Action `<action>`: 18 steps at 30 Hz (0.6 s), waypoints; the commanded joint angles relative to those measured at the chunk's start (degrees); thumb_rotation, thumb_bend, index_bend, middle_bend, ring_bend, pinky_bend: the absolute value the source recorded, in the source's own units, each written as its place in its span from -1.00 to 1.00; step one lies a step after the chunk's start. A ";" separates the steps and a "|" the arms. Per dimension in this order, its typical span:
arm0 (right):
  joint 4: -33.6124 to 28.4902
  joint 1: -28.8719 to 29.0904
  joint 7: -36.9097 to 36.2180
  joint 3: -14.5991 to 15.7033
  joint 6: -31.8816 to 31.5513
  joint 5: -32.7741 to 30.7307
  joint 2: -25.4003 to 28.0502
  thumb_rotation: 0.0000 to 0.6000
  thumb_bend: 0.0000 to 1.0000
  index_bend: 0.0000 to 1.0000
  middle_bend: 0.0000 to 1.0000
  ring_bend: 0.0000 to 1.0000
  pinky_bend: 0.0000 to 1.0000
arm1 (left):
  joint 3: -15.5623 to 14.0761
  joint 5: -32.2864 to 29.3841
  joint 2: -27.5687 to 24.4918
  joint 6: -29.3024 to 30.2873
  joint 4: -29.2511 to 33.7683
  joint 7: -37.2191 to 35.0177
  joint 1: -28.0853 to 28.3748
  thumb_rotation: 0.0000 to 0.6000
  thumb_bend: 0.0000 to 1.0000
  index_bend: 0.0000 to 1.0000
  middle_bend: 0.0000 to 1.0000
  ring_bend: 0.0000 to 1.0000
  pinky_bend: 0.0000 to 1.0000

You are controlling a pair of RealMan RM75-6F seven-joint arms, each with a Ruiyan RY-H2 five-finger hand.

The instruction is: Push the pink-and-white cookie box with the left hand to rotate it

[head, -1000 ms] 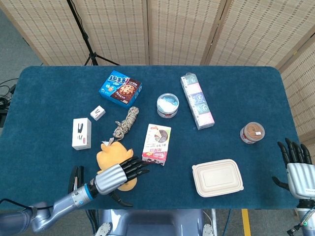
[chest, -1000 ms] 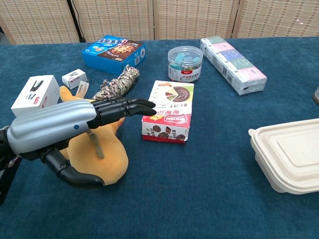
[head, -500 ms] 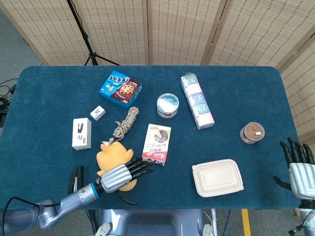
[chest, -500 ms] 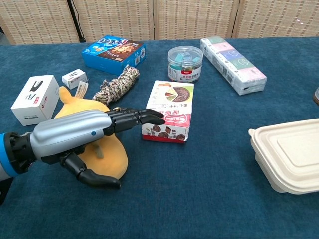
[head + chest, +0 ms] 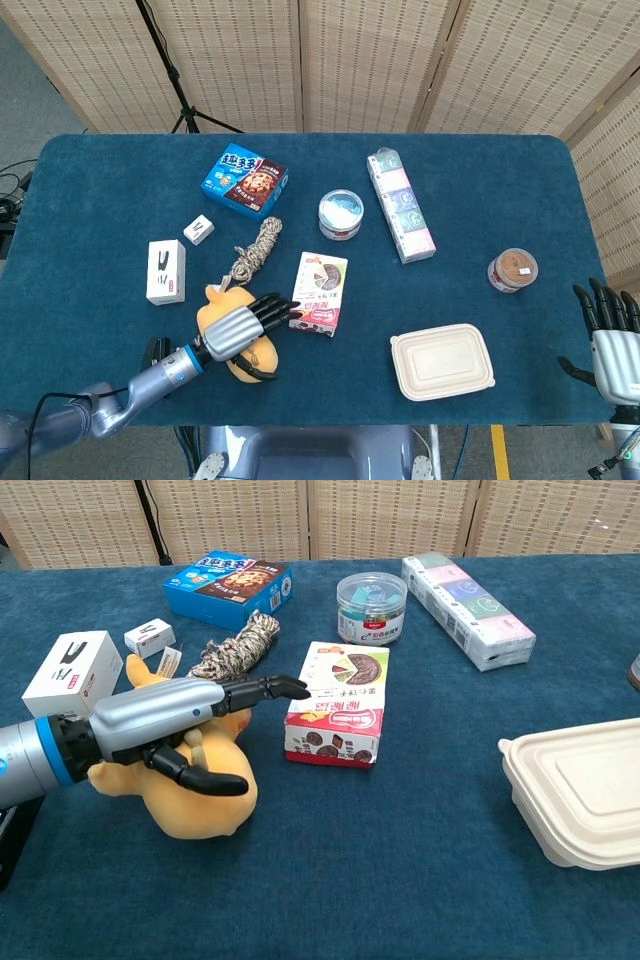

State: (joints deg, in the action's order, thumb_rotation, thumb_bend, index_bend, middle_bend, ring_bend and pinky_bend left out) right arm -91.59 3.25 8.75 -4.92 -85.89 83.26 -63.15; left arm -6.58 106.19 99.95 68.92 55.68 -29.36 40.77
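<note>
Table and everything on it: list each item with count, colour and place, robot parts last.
table: 1, dark blue cloth, fills both views
pink-and-white cookie box: 1, centre, at the left robot hand's fingertips
blue cookie box: 1, blue, far left
rope bundle: 1, beige and brown, left of centre
plush toy: 1, yellow-orange, under the left robot hand
white boxes: 2, larger, smaller, left side
round tub: 1, clear, centre far
long pack: 1, pastel, right of tub
small jar: 1, brown contents, right
takeaway container: 1, cream, near right
left robot hand: fingers extended toward the cookie box
right robot hand: open, right edge
</note>
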 commanded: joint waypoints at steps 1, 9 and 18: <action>0.20 0.16 -0.04 -0.15 0.32 -0.32 -0.08 1.00 -1.00 -1.00 -1.00 -1.00 -1.00 | 0.58 -1.24 1.21 0.84 -4.36 -2.58 0.53 -0.75 -1.00 -1.00 -1.00 -1.00 -1.00; 0.88 0.76 0.28 -0.29 1.84 -1.42 -0.68 1.00 -1.00 -1.00 -1.00 -1.00 -1.00 | 1.45 -3.80 3.66 1.86 -14.57 -9.22 0.75 -0.75 -1.00 -1.00 -1.00 -1.00 -1.00; 0.26 0.65 -0.07 -0.12 1.36 -0.83 -0.46 1.00 -1.00 -1.00 -1.00 -1.00 -1.00 | -0.42 -1.48 -0.22 11.92 -10.70 -14.18 -0.96 -0.75 -1.00 -1.00 -1.00 -1.00 -1.00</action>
State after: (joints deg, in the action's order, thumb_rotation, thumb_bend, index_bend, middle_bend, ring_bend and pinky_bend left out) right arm -91.26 3.92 8.73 -5.07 -84.49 82.37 -63.65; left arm -6.13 103.62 101.60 78.05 42.34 -42.47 40.53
